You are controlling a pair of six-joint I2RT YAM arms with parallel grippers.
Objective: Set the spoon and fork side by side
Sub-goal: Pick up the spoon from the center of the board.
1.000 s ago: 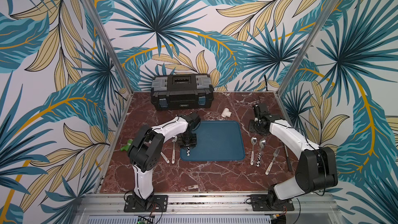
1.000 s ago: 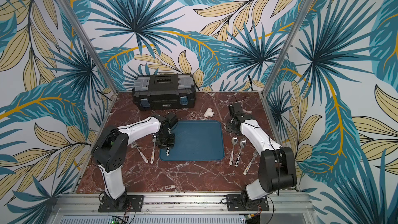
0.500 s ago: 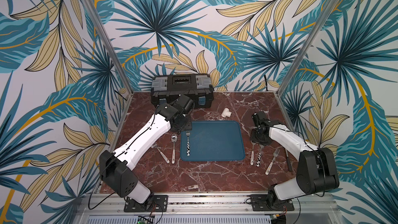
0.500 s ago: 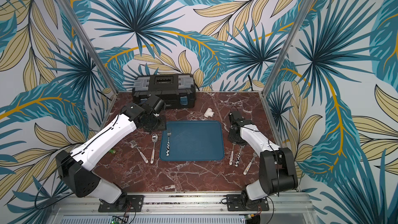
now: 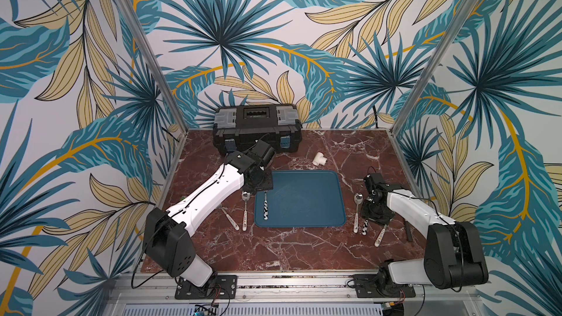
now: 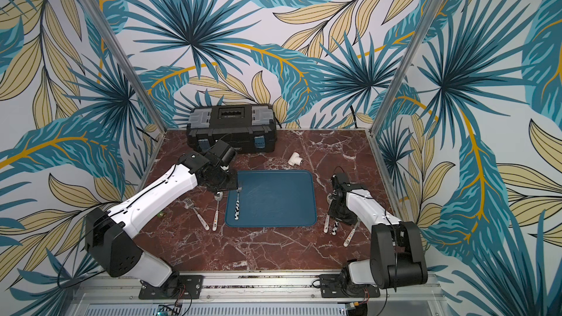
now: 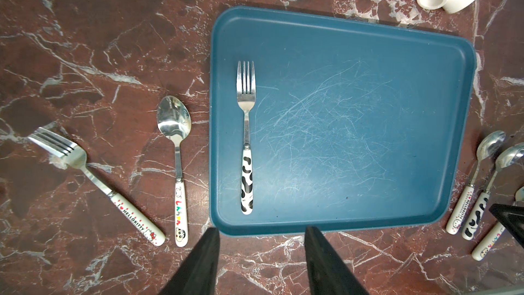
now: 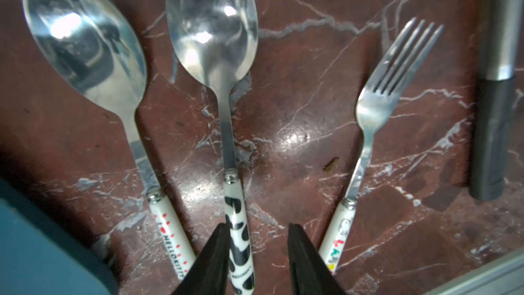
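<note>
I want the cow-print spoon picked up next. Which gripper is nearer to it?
Right. The right gripper hangs directly over the cow-print spoon at its handle; the left gripper is raised above the blue tray's opposite, left side.

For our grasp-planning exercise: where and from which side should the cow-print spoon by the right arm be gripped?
Probably grip the cow-print spoon by its thick patterned handle, from straight above, jaws across its width: it lies flat on the marble, its bowl wide and curved.

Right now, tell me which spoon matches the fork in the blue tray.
The cow-spotted spoon under the right hand: black blotches on white, like the fork. The Hello Kitty spoon and the cartoon-face spoon show lettering, not blotches.
</note>
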